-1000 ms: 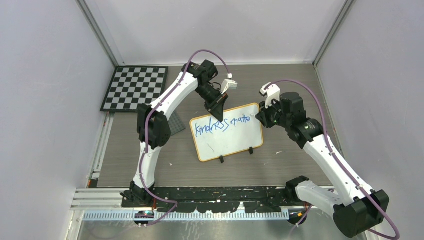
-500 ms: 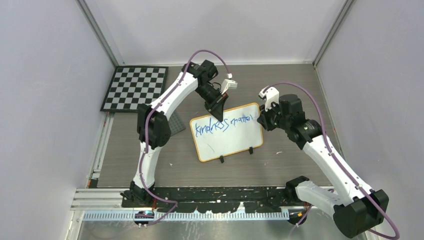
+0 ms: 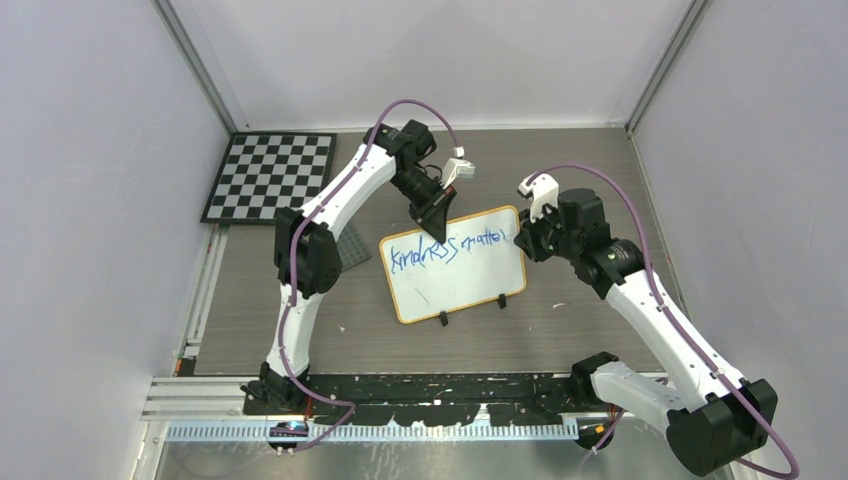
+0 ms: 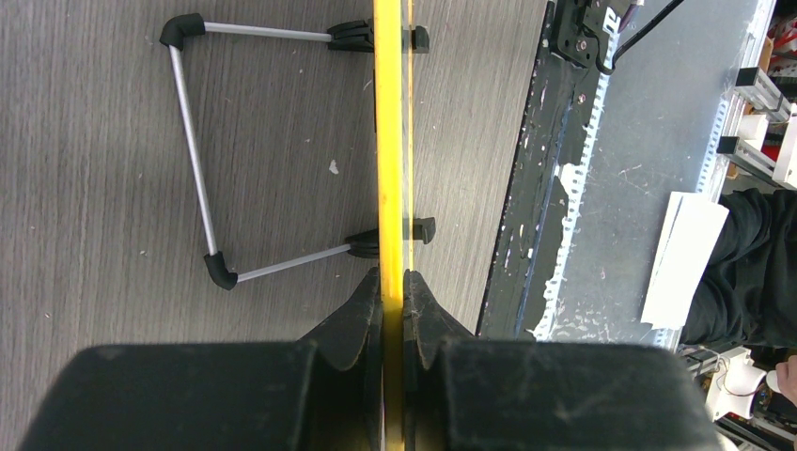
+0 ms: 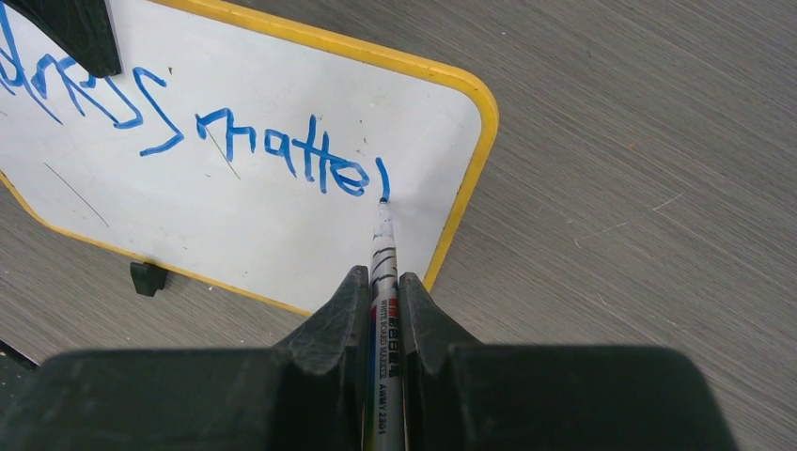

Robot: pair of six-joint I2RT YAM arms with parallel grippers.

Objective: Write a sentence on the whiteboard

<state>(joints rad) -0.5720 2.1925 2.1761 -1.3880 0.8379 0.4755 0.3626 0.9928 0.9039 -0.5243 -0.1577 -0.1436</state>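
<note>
Whiteboard [image 3: 455, 290] stands propped on the tabletop [image 3: 580, 160] | we see the left hand [image 3: 437, 232] clamped on its top edge, unmoved | right hand [image 3: 519, 238] grips the marker [image 5: 383, 246], tip touching the white face | sentence [image 3: 445, 250] now has one more blue stroke after "matte"

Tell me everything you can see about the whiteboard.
The whiteboard is small and white with rounded corners and a thin yellow-orange frame. It stands propped on two black feet and a wire stand behind, on the grey table. Along its top runs blue writing, reading roughly "kindness matte", with faint dark marks below. The left gripper clamps its top edge; the marker in the right gripper touches its surface at the writing's end.
</note>
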